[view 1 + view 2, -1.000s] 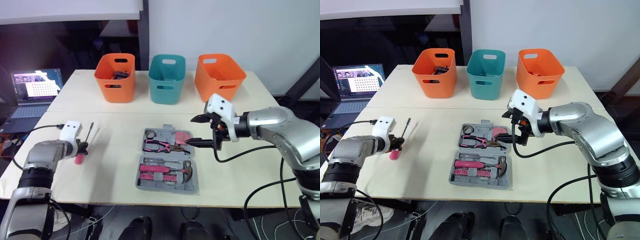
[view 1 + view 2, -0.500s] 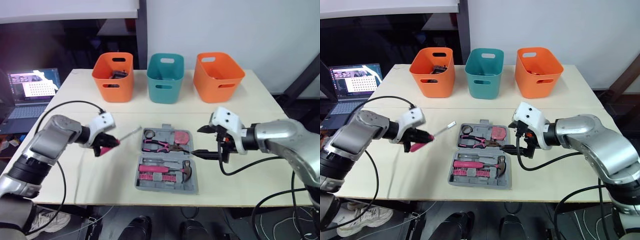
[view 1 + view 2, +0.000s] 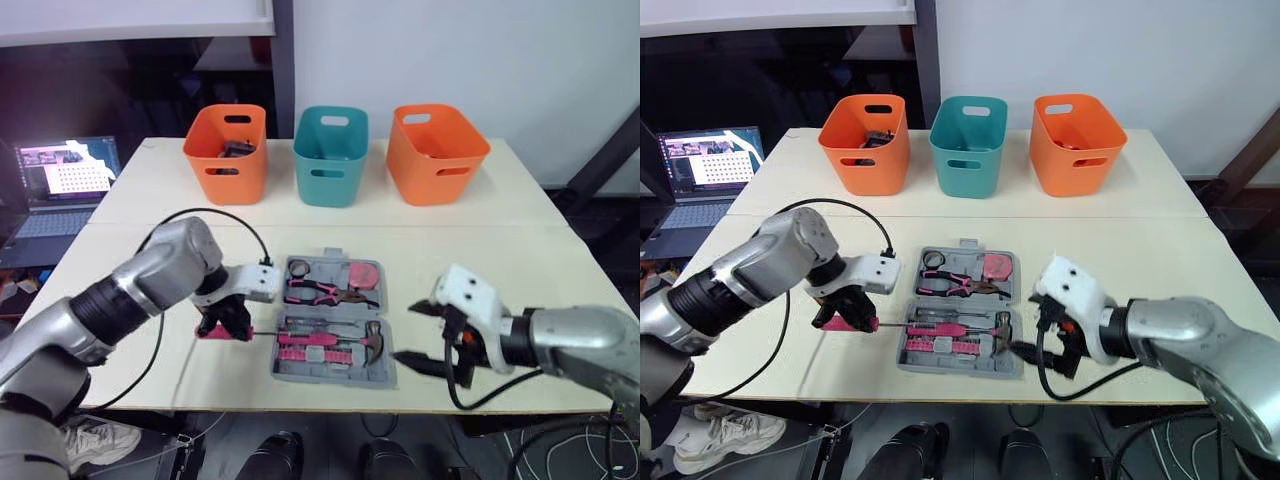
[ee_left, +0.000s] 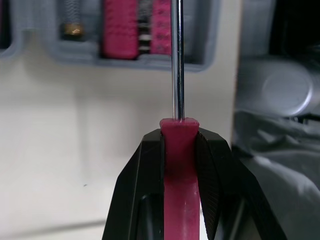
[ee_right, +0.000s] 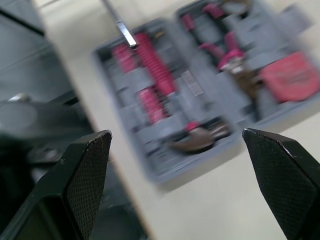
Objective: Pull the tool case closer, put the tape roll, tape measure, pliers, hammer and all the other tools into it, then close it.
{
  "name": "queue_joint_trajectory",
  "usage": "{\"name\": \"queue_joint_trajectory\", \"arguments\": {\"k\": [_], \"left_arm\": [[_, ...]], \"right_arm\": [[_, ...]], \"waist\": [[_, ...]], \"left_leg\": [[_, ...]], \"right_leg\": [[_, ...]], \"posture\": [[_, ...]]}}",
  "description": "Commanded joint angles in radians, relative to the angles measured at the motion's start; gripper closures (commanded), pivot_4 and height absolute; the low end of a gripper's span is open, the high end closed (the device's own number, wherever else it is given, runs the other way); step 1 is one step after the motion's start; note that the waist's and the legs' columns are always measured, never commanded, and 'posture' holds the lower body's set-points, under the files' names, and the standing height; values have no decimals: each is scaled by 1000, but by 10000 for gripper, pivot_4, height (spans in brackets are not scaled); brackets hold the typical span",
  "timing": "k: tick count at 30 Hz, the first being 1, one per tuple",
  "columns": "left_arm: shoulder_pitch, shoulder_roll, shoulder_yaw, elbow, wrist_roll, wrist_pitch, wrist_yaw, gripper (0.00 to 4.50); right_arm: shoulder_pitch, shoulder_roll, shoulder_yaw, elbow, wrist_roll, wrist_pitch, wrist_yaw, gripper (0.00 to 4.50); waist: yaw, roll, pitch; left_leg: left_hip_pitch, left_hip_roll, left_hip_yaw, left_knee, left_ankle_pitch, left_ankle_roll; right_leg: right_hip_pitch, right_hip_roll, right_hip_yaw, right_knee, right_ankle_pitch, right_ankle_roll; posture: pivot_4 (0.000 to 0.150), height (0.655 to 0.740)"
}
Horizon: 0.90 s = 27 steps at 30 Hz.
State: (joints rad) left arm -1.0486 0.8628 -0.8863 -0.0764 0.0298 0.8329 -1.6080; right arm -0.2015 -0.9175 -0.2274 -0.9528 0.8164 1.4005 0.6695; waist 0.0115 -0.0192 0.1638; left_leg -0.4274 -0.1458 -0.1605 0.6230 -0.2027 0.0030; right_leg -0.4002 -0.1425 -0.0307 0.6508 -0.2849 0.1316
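The grey tool case (image 3: 330,376) lies open at the table's middle front. In it I see a dark tape roll (image 3: 299,267), pink-handled pliers (image 3: 320,292), a pink tape measure (image 3: 362,273) and a hammer (image 3: 372,340). My left gripper (image 3: 222,325) is shut on the pink handle of a screwdriver (image 4: 176,60) just left of the case, with the shaft reaching over the case's left rim. My right gripper (image 3: 412,333) hangs open and holds nothing, just right of the case's front right corner. In the right wrist view the case (image 5: 200,100) lies ahead between the spread fingers.
Three bins stand in a row at the back: an orange bin (image 3: 227,150) with something dark inside, a teal bin (image 3: 331,155) and another orange bin (image 3: 437,150). A laptop (image 3: 65,175) sits off the table's left side. A black cable loops over the left arm.
My left arm swung from the table's left side to the case, carrying the screwdriver, whose shaft now points into it. My right gripper drew back from the case toward the front edge, still open.
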Motion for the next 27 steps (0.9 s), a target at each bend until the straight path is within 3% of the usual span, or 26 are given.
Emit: {"name": "queue_joint_trajectory", "arguments": {"k": [1,9,27], "left_arm": [[-76,-35,-59,-33,5,25,-6,41138],[-120,-161,-122,-77,22,176,9,41138],[-75,-296,-202,-119,-48,404,193,41138]], "right_arm": [[42,-39,-19,-41,28,24,-16,0],[95,-74,29,-46,26,24,-51,0],[121,-87,3,-29,77,-27,-55,0]], "waist": [[2,0,0],[-3,0,0],[0,0,0]], "left_leg": [[0,0,-1,2,0,0],[0,1,-1,5,-1,1],[0,1,-1,7,-1,2]], "right_leg": [[2,1,0,0,0,0],[3,3,0,-1,0,1],[4,3,0,-1,0,2]], "posture": [[1500,7400],[1500,7400],[1500,7400]]}}
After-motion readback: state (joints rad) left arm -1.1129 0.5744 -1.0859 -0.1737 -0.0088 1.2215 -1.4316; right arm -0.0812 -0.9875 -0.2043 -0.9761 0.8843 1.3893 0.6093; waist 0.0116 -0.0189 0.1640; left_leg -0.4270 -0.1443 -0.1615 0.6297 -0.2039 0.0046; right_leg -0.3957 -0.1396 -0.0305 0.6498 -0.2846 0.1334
